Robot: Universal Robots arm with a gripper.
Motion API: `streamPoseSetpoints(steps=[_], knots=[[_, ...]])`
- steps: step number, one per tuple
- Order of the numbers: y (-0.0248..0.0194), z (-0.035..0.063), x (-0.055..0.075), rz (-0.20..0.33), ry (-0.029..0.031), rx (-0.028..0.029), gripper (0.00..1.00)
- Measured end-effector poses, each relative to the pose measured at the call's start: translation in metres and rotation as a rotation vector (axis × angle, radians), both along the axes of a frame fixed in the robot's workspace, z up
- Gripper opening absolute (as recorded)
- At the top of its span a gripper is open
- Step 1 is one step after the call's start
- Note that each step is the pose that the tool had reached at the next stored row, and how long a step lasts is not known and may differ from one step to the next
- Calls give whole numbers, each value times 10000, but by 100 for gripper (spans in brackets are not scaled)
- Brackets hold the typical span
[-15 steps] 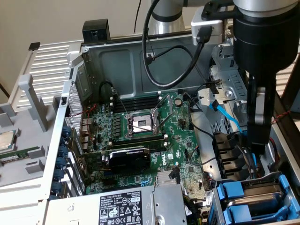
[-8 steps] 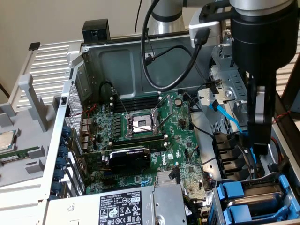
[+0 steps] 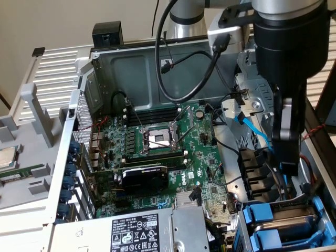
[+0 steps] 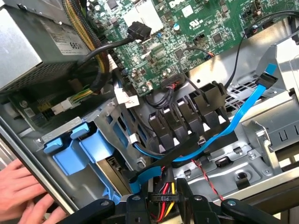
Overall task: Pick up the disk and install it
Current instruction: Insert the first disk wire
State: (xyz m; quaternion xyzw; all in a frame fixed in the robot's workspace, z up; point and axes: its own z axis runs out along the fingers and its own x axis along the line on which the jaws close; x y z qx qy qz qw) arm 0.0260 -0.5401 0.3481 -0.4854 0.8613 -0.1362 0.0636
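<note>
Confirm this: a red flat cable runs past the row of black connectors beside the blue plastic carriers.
Not red: the wrist view shows that the flat cable is blue. It runs past the row of black connectors beside the blue plastic carriers.

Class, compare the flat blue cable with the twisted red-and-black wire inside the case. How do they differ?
The blue cable is one solid colour; the red-and-black wire mixes two. The blue cable is a wide flat band; the red-and-black wire is a thin twisted pair. Both lie inside the open case.
</note>
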Motion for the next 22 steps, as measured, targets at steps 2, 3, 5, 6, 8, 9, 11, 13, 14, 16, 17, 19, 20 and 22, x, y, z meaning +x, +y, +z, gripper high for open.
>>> streamPoseSetpoints(steps=[2,3,5,6,8,9,11,13,14,16,17,19,20,22], knots=[[0,-6,0,-250,-1,2,35],[0,-8,0,-391,-1,1,35],[-1,-12,0,-694,-2,3,35],[-1,-14,0,-832,-2,3,35],[0,-18,0,-1102,-2,3,35],[0,-20,0,-1243,-2,1,35],[1,-22,1,-1455,-1,1,35],[10,-22,5,-1529,-2,-1,35],[17,-23,7,-1550,-2,1,35],[29,-23,12,-1612,-2,2,35],[32,-24,15,-1655,-2,2,35],[36,-25,23,-1749,-2,2,35],[39,-25,28,-1793,-2,2,35],[44,-25,37,-1883,-2,2,35]])
